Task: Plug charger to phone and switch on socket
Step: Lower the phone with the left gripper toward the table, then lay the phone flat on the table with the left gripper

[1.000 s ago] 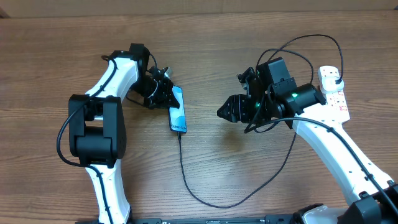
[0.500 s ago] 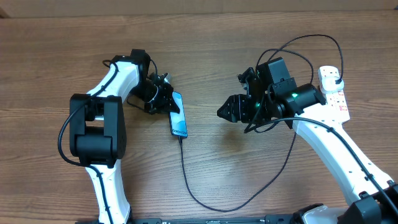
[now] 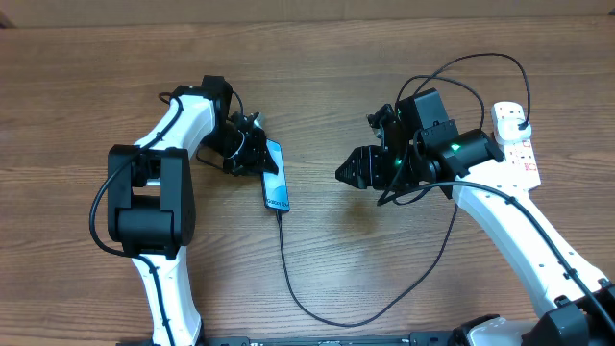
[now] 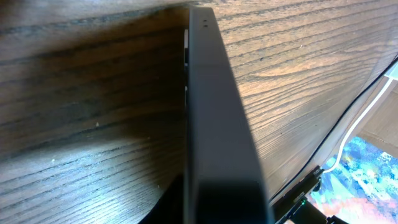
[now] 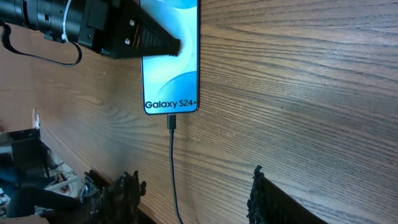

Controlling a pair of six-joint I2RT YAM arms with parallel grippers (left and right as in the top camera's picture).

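The phone lies on the wooden table left of centre, light blue screen up, with "Galaxy S24" text at its near end. My left gripper is shut on the phone's far end, with one finger lying across the screen. The left wrist view shows the phone's dark edge up close. The charger's thin black cable has its tip in the phone's near end. It loops across the front of the table and up to the socket at the right edge. My right gripper is open and empty, right of the phone.
The cable also arcs over the right arm near the back. A thick white cord runs from the socket toward the right arm. The socket lies close to the right arm's forearm.
My left gripper and the phone have shifted slightly toward the front of the table, with the phone turning a little. The right arm has not moved.
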